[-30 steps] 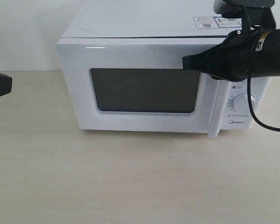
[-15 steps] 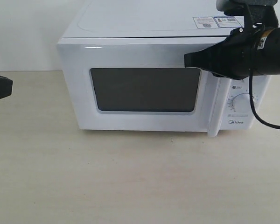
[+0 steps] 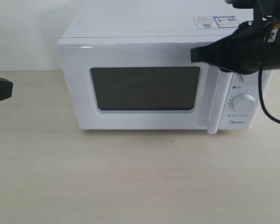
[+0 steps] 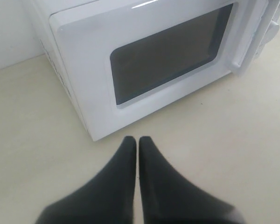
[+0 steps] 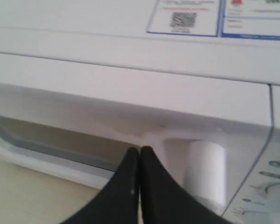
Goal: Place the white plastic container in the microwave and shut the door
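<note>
Door (image 3: 144,88) shut, microwave (image 3: 130,25) interior hidden; left tool (image 3: 9,89) cut off.

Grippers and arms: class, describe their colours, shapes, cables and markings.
Both are matte black. The left gripper and right gripper each have two smooth fingers tapering to points. A thin black cable trails from the right arm, which carries a small pale label.

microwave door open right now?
No, the door sits flush against the front of the microwave, its handle right beside the dial panel.
</note>
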Controlling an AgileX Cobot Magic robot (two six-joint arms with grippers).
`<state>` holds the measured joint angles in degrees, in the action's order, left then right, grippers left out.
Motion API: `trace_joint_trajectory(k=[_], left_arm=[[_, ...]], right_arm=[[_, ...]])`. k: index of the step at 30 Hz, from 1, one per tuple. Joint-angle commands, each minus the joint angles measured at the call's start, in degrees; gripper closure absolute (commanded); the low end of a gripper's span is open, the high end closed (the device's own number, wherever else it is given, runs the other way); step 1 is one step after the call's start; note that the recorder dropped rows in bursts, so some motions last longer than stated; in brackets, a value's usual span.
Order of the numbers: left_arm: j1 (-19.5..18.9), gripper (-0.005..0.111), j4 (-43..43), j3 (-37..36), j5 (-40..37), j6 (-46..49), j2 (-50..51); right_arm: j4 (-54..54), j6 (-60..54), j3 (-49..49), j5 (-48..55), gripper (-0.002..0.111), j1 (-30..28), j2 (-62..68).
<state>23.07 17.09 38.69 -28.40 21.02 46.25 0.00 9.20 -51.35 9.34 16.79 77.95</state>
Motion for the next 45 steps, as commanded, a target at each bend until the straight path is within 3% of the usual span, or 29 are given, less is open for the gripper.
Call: trace_joint_trajectory(k=[1, 7, 10, 26, 29, 35, 40, 45], left_arm=[[-0.1, 0.102, 0.5, -0.2, -0.2, -0.5, -0.3], [-0.1, 0.102, 0.5, -0.2, 0.0, -0.5, -0.3], [-0.1, 0.102, 0.5, -0.2, 0.1, -0.5, -0.3], [-0.1, 0.102, 0.5, -0.2, 0.1, -0.5, -0.3], [-0.1, 0.102, 0.5, -0.2, 0.1, -0.5, -0.3], [-0.1, 0.102, 0.5, -0.2, 0.1, -0.5, -0.3], [-0.1, 0.102, 0.5, -0.2, 0.1, -0.5, -0.3], [-0.1, 0.102, 0.5, -0.2, 0.1, -0.5, -0.3]], right_arm=[[-0.8, -1.0, 0.1, 3.3, 0.109, 5.9, -7.8], [-0.8, -1.0, 7.4, 3.6, 0.109, 13.1, -18.7], [-0.6, -0.7, 8.7, 8.6, 0.109, 14.6, -23.7], [0.0, 0.7, 8.7, 12.8, 0.109, 14.3, -35.0], [-0.4, 0.8, 8.7, 12.2, 0.109, 11.1, -40.0], [-0.4, -0.1, 8.7, 12.8, 0.109, -2.7, -51.2], [-0.5, -3.5, 10.7, 15.8, 0.109, -7.5, -61.1], [-2.9, -7.9, 32.3, 10.0, 0.109, -9.5, -73.4]])
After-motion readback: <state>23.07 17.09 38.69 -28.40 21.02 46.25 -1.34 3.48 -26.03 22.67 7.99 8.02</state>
